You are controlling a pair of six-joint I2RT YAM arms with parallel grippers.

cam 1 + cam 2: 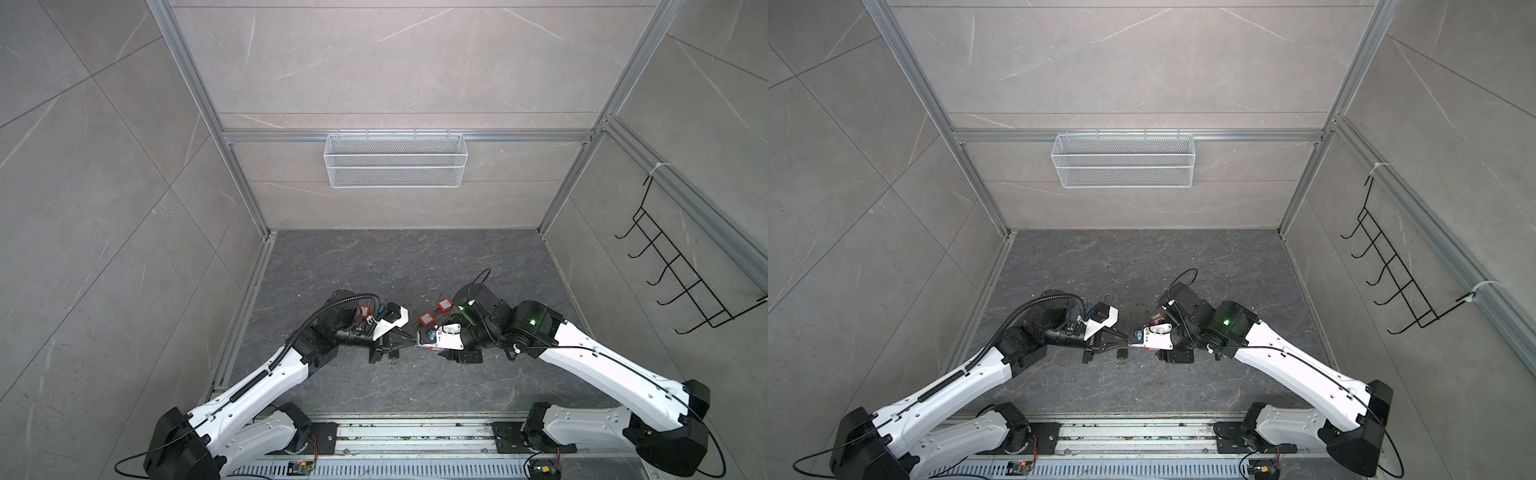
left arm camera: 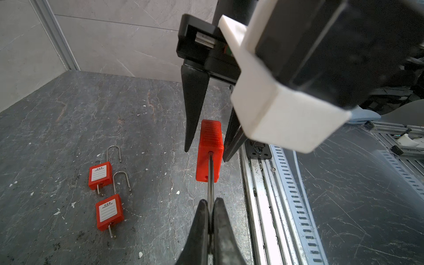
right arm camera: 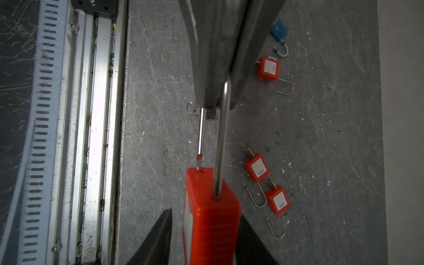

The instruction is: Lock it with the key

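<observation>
The padlock [image 2: 210,146] is up in the air between the two arms, above the front middle of the dark stone surface [image 1: 374,266]. Its body is a red plastic block with fine ribs down the narrow side. A white label on one broad face shows edge-on in the right wrist view [image 3: 212,218]. A long, bright steel shackle [image 3: 221,137] comes out of the top. Its long leg is sunk into the body. Its short leg ends right at the top face, and I cannot tell whether it is seated.

The left gripper [image 2: 210,203] is pinched tight on the far end of the shackle. The right gripper [image 2: 206,154] straddles the red body with its jaws partly spread. One finger is against the plastic and the other is a sliver off it.

A small metal ring [image 3: 191,107] lies on the surface below. Other red padlocks [image 2: 100,175] lie off to the side with their shackles open.
</observation>
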